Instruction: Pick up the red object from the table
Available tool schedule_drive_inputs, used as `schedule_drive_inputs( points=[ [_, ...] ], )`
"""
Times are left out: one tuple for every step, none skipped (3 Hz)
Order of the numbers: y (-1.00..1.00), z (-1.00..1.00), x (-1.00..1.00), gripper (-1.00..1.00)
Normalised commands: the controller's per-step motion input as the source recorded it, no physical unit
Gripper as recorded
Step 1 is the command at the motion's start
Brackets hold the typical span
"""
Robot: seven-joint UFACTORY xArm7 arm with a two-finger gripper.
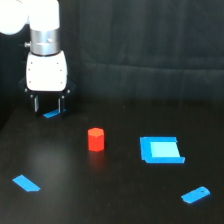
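The red object (96, 139), a short orange-red block standing upright, rests on the black table (115, 192) near the middle of the exterior view. My gripper (48, 109) hangs from the white arm at the upper left, up and to the left of the block and well apart from it. Its two dark fingers (36, 104) point down and are spread apart, so it is open. A small blue piece (51, 114) shows low between the fingertips; it looks to be lying on the table, and no finger closes on it.
A blue square flat piece (160, 150) lies to the right of the red block. A thin blue piece (26, 183) sits at the lower left, and another (195, 194) at the lower right. A dark backdrop stands behind the table.
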Motion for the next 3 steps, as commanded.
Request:
schedule_drive_inputs(
  points=[
    [0.0,0.04,0.15,0.99],
    [-0.46,-0.11,0.71,1.0],
    [-0.69,0.01,0.91,1.0]
  ],
)
